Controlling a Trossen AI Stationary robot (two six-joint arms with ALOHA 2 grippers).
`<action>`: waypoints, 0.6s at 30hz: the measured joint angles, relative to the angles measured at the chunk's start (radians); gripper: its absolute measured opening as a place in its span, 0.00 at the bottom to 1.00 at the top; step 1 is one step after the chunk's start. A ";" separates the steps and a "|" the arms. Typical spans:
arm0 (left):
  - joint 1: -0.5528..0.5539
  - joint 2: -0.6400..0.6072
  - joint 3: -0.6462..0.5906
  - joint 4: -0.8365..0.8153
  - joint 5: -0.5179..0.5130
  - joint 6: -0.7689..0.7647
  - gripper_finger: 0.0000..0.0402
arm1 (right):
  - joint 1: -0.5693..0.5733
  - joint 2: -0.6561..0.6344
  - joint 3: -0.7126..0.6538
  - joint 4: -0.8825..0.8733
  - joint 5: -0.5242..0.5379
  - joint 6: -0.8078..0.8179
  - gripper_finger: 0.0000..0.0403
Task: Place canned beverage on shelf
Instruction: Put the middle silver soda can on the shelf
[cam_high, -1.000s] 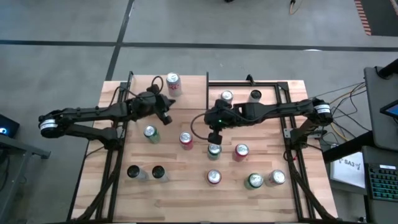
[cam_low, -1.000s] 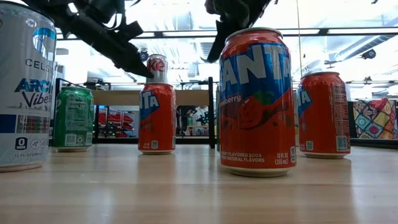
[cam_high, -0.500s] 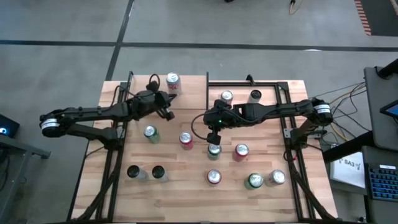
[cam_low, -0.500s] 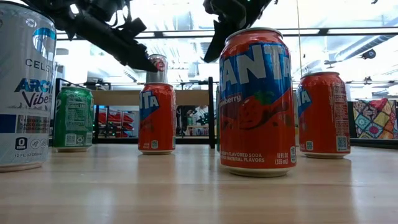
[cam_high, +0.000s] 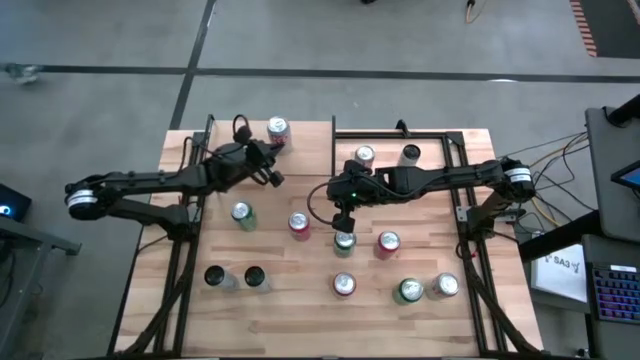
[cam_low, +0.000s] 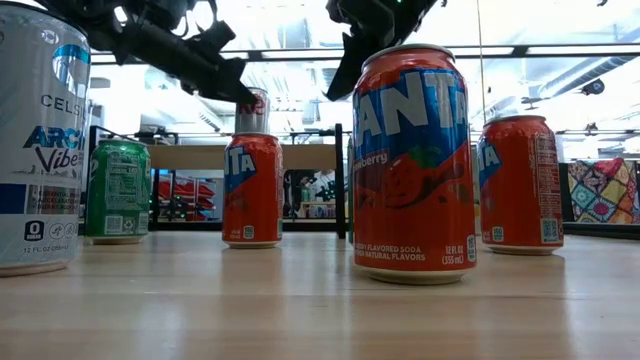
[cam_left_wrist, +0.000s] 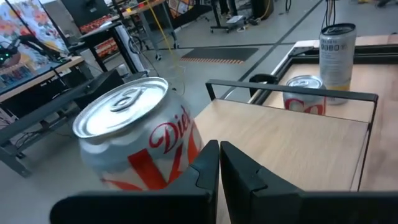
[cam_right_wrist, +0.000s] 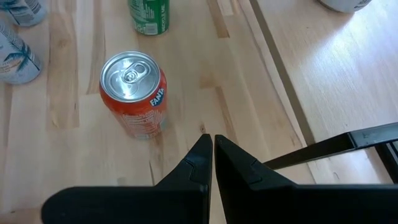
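1. The large plank-striped wooden tabletop (cam_high: 300, 310) fills the middle of the high view, with cans scattered over it.
2. The shelf, a small rectangular light-wood board edged by thin black metal posts (cam_high: 440, 150), sits at the upper left of the table; a silver-topped can (cam_high: 364, 156) and a dark-topped can (cam_high: 410, 154) stand to the right of it.
3. The left arm reaches in from the frame's left; the left gripper (cam_high: 270, 177) hangs just below the white-and-red Diet Coke can (cam_high: 277, 130) on the shelf. Its fingers are pressed together, gripping nothing. In the left wrist view that can (cam_left_wrist: 134, 140) looms just beside the fingertips.
4. The right arm comes in from the frame's right; the right gripper (cam_high: 343, 224) hovers mid-table, fingers closed tight and empty, just above a green-topped can (cam_high: 344, 241).
5. In the right wrist view an orange Fanta can (cam_right_wrist: 134, 93) stands upright near the closed fingertips, apart from them.
6. In the low view a strawberry Fanta can (cam_low: 414, 165) stands nearest.
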 joint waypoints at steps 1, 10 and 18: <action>0.000 0.009 0.000 0.014 0.000 -0.001 0.00 | 0.000 0.000 0.000 0.001 0.000 0.001 0.02; 0.002 0.106 0.000 0.130 -0.024 -0.008 0.00 | 0.000 0.000 0.000 0.000 0.000 0.001 0.02; -0.025 0.058 0.013 0.033 -0.026 -0.023 0.00 | 0.000 0.000 0.000 0.000 0.000 0.000 0.02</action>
